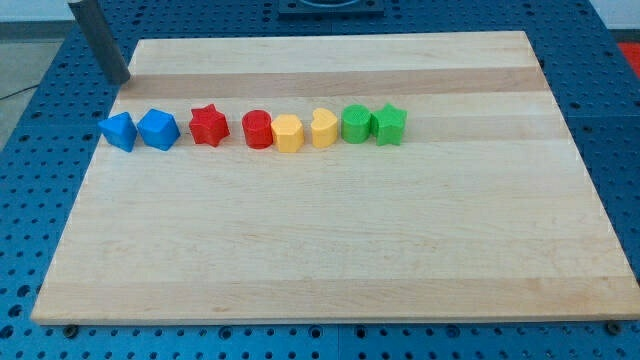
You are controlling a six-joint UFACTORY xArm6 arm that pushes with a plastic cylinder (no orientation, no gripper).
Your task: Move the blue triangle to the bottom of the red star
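Bare rod, my tip grasping nothing, off wooden board, two blue blocks, two red, two yellow, two green.

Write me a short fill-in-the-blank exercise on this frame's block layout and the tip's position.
1. The block farthest to the view's left is coloured ____.
2. The red star has a ____ block directly on its left.
3. My tip sits near the board's top-____ corner, touching no block.
4. The two blocks at the row's right end are ____.

Missing words: blue; blue; left; green
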